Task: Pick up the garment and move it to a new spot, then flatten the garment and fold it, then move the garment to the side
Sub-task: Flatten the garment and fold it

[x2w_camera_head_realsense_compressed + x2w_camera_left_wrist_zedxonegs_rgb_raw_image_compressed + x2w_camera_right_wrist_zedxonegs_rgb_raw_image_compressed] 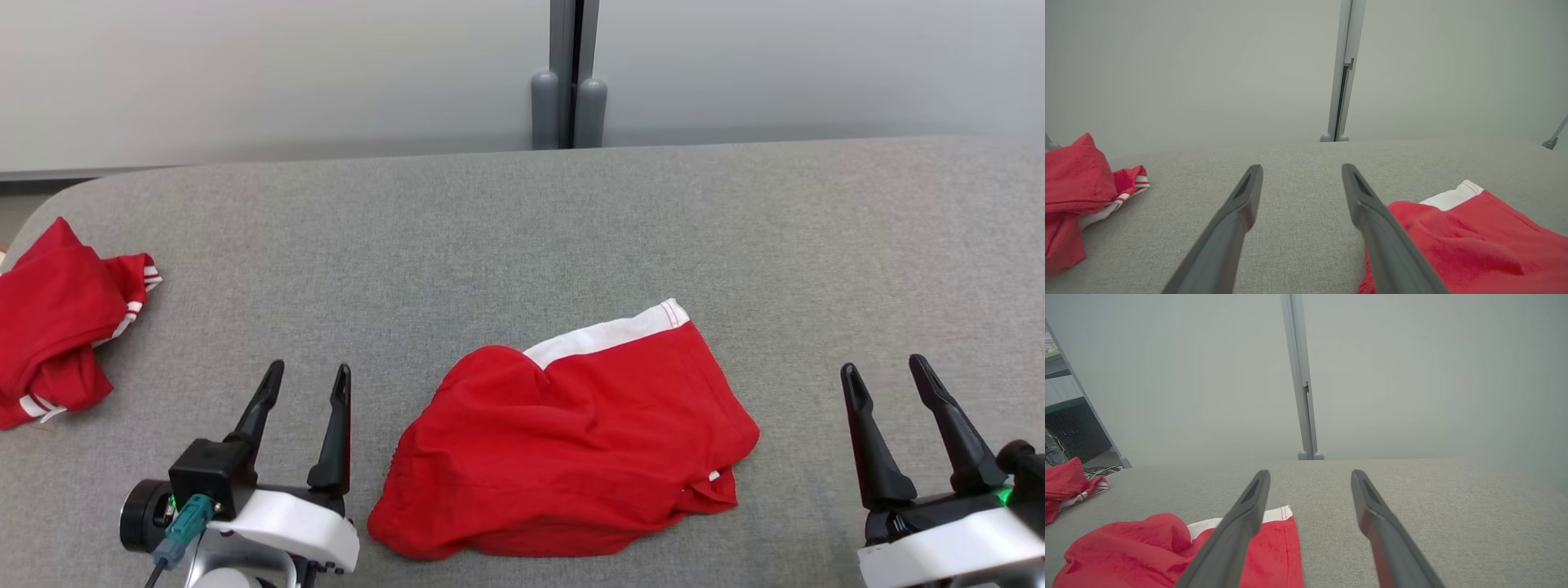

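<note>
Grey counter (522,212): red garment (563,441) near front edge between left end effector (310,367) and right end effector (882,364), both wide, empty

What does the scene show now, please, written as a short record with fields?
surface: grey fabric-covered table
main garment: red shorts, white waistband, rumpled, lying between both grippers
other garment: red striped garment, bunched at table's left edge
left gripper: fingers open, holding nothing
right gripper: fingers open, holding nothing
</note>
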Controlling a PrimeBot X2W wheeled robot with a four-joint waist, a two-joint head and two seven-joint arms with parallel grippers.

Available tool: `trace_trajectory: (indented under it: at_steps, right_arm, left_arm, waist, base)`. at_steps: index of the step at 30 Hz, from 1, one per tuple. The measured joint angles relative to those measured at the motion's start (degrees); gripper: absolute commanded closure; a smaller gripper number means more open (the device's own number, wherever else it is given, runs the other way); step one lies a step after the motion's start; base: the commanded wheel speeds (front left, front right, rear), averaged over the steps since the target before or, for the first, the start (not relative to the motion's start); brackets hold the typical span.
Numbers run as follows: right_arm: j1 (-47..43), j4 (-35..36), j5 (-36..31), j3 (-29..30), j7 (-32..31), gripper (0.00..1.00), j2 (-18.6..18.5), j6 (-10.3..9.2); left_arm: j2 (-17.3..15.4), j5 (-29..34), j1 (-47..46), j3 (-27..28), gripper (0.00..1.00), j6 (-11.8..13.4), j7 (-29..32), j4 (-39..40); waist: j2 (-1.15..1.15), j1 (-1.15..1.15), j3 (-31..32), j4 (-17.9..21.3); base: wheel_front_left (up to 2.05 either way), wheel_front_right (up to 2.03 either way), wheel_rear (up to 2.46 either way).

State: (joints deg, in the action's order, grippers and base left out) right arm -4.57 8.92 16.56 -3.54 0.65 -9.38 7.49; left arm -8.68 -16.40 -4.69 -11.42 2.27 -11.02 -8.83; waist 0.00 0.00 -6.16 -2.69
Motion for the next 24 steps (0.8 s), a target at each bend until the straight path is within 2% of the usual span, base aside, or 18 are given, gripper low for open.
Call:
trace_trajectory:
  at_steps: [13,17,24]
  right_arm:
    - [-2.22,1.44,0.00,-0.31,-1.55,0.00,0.90,0.01]
    - [-2.21,1.70,0.00,-0.43,-1.71,0.00,1.08,0.00]
    - [-0.28,1.41,0.58,-2.41,-2.27,0.00,1.13,0.00]
  left_arm:
    - [-0.63,-0.32,0.91,-1.96,0.00,0.19,4.04,1.65]
    - [0.05,-0.32,-0.90,-3.99,0.00,-1.27,6.22,1.51]
    - [2.03,-0.52,-10.86,-10.13,0.00,-5.33,17.39,-3.76]
  waist:
    - [0.00,0.00,1.26,0.60]
    - [0.00,0.00,0.89,0.73]
    - [0.00,0.00,-0.41,2.25]
  base:
    - [0.00,0.00,0.00]
    - [0.00,0.00,0.00]
    - [0.00,0.00,0.00]
